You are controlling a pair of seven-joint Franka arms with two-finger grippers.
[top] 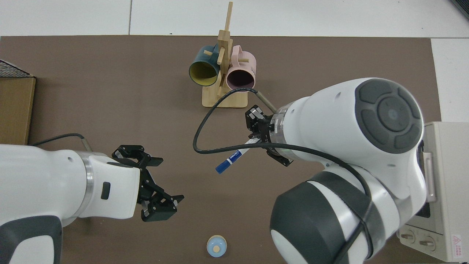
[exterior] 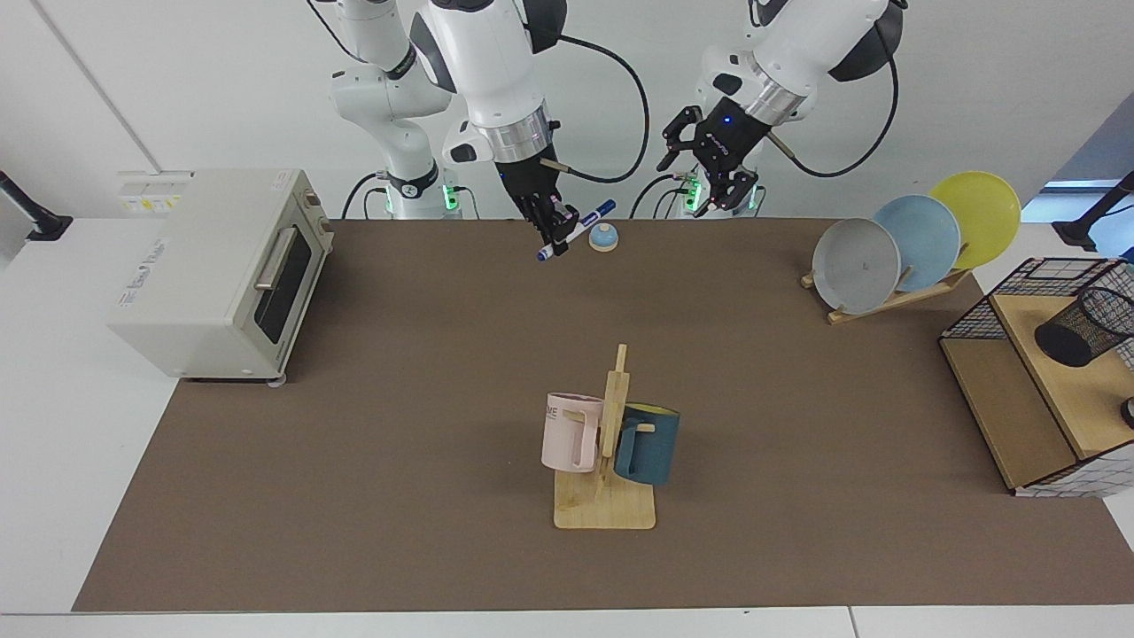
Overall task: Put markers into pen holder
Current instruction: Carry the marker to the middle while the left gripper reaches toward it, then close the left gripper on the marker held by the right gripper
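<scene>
Right pincer [exterior: 560,232], raised above the brown bench [exterior: 399,425] just beside the small blue dome-shaped bell [exterior: 603,237], is clamped on the slim white marker with dark blue cap [exterior: 578,229]; the marker lies tilted, cap end pointing over the bell; left pincer [exterior: 714,168], fingers spread apart and empty, hangs in the air on the bell's other side, near it; small black wire-mesh pen holder [exterior: 1085,325] stands upright on the wooden shelf of a boxy black wire rack [exterior: 992,312], well apart from the bell, at the bench's end.
</scene>
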